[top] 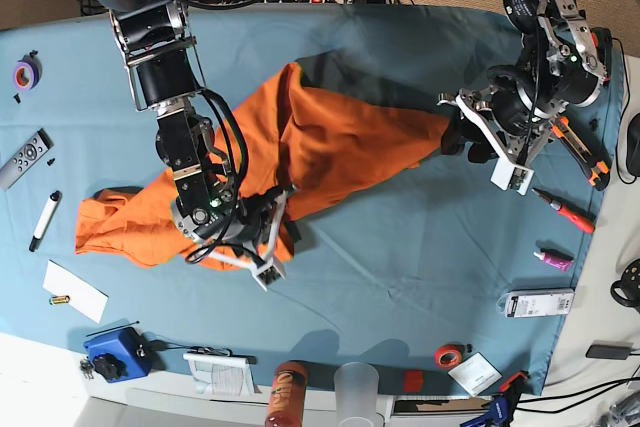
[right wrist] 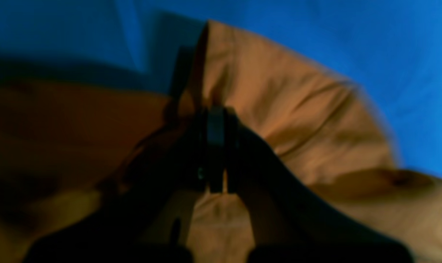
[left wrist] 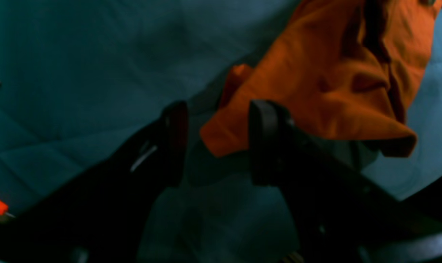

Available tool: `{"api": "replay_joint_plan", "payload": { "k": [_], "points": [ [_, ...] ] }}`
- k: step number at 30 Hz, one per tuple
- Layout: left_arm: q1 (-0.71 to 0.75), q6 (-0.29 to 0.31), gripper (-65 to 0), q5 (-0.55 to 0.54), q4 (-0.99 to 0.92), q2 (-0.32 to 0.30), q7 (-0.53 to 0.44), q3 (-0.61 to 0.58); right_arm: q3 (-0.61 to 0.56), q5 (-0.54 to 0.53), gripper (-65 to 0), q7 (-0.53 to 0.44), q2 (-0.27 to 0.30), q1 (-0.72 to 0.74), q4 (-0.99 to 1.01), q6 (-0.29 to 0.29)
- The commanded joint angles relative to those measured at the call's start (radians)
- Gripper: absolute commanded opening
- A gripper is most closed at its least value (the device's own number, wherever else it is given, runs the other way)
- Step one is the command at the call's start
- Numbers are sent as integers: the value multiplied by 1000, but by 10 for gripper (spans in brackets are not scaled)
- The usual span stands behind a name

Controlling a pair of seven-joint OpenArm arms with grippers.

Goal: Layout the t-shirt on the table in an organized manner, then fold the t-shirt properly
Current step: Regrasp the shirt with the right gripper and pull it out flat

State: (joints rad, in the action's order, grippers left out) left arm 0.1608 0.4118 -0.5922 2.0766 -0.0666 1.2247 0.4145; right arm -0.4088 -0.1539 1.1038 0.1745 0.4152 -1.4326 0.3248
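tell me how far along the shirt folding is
Early. Nothing is folded: the t-shirt lies crumpled and stretched across the table. In hand: the right gripper is shut on cloth near one end, while the left gripper is open by the other end. Flattening and folding remain.

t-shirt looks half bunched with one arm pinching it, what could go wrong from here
The right gripper is shut on a fold of the t-shirt, possibly several layers, so pulling may drag a bunch instead of spreading it. The left gripper is open beside a corner and may miss it. The marker lies near the cloth's edge and could get swept.
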Motion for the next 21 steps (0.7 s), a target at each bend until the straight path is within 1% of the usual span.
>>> {"api": "replay_joint_plan", "payload": {
  "k": [1,4,7,9,11,14,16,17,21],
  "points": [
    [-8,4,-368,-17,16,-3,-22,2,5,-2,-650,-20,1,31,-49,-10],
    [-8,3,-368,-17,16,-3,-22,2,5,0,-650,-8,1,31,-133,-32],
    [-8,4,-368,-17,16,-3,-21,2,6,53,-650,35,11,30,-208,-48],
    [-8,4,-368,-16,16,-3,-21,2,15,98,-650,61,34,26,-259,-82],
    [-8,4,-368,-14,16,-3,-19,2,49,137,-650,75,64,12,-303,-95],
    [0,12,-368,-14,16,-3,12,2,156,146,-650,75,114,-42,-355,-98],
    [12,36,-368,-16,16,-3,35,2,253,137,-650,75,142,-91,-386,-99],
    [21,38,-368,-23,16,-3,40,2,305,117,-650,75,155,-117,-402,-98],
    [47,61,-368,-111,15,-3,46,0,517,-3,-650,74,193,-224,-466,-89]
  ]
}}
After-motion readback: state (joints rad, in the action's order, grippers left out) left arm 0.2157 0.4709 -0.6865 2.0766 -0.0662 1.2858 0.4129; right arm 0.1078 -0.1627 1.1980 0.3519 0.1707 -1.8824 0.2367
